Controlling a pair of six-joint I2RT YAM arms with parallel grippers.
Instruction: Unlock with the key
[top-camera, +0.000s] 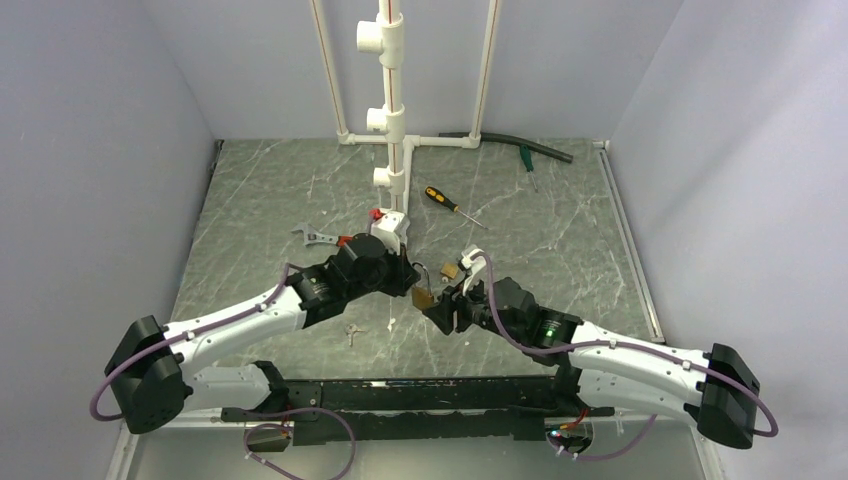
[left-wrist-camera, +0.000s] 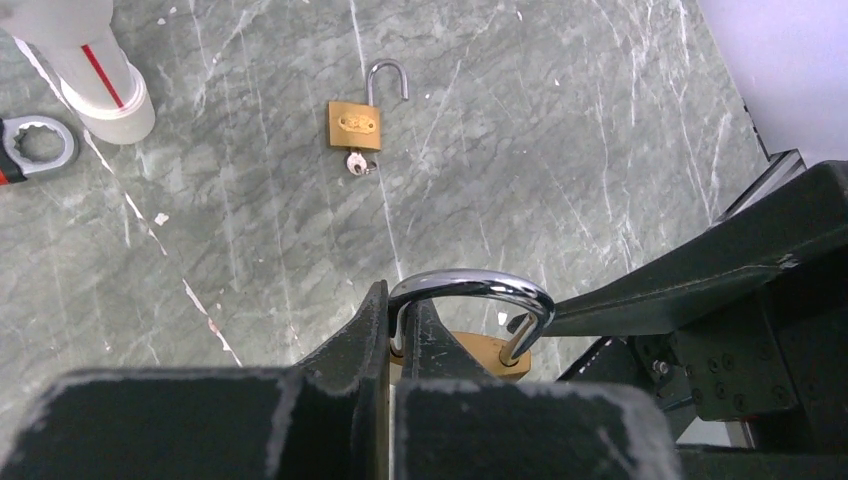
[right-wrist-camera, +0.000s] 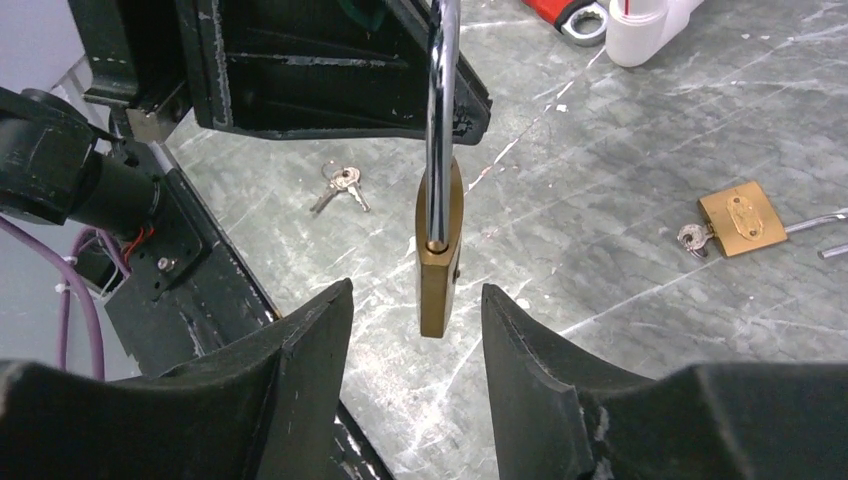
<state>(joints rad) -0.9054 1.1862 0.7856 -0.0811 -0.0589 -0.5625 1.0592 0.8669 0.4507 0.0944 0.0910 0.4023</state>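
- wrench (top-camera: 312, 238) lies flat at the far left.
- key (right-wrist-camera: 340, 185), ringed with a twin, lies on the table (top-camera: 560, 260) near the left arm, apart from both grippers.
- left gripper (left-wrist-camera: 392, 335) is clamped tight on the padlock (right-wrist-camera: 440, 270) shackle; the brass body hangs free.
- right gripper (right-wrist-camera: 416, 295) is partly open and empty, its fingers flanking that body without touching it.
- small padlock (right-wrist-camera: 738, 218), shackle open and a key in it, lies to the right.
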